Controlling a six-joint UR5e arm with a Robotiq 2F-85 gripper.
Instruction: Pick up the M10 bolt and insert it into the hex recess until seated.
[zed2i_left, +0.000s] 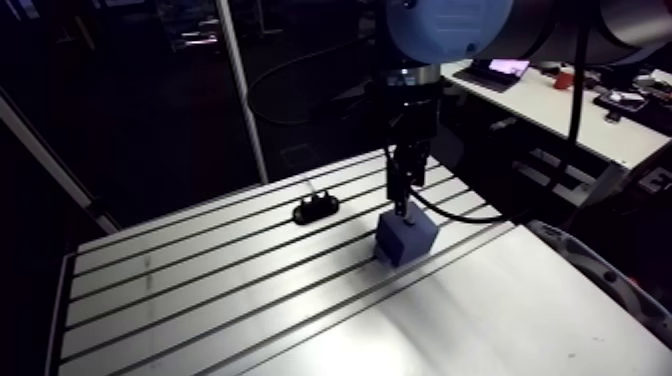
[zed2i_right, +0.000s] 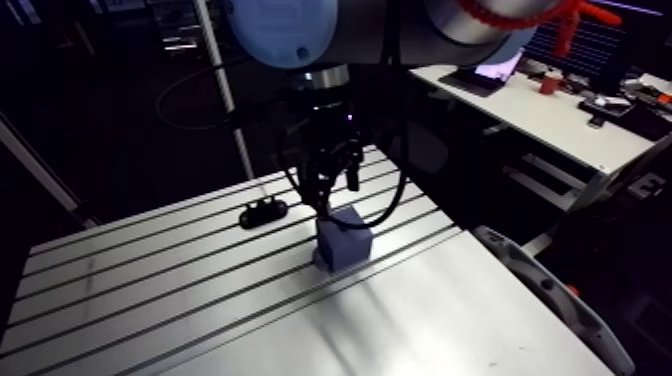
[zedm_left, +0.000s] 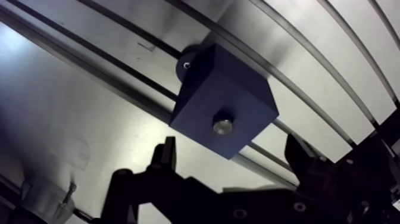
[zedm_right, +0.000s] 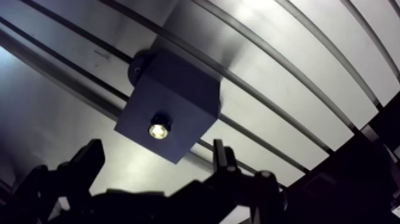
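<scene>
A blue block (zed2i_left: 405, 238) is seen standing on the table (zed2i_left: 200, 300), over one of the table's long slots. The bolt (zedm_left: 222, 126) is found in the block. Its shiny round end shows in a dark hole in the block's top face, near the middle. How deep it sits cannot be told. The bolt is not gripped by anything.

In the wrist view the jaws are seen wide apart, with nothing between them. They are placed above the block, and the bolt is seen just ahead of the gap between them. In the arm view the jaws hang straight down over the block, very near its top. Whether the block is touched by them cannot be told.

A small black round part (zedm_left: 188, 64) with a tiny screw is seen peeking out from under the far side of the block. A small black thing (zed2i_left: 315, 208) is laid on the table, well apart from the block. A silver round piece (zedm_left: 44, 202) with a little screw is seen beside the jaws.
</scene>
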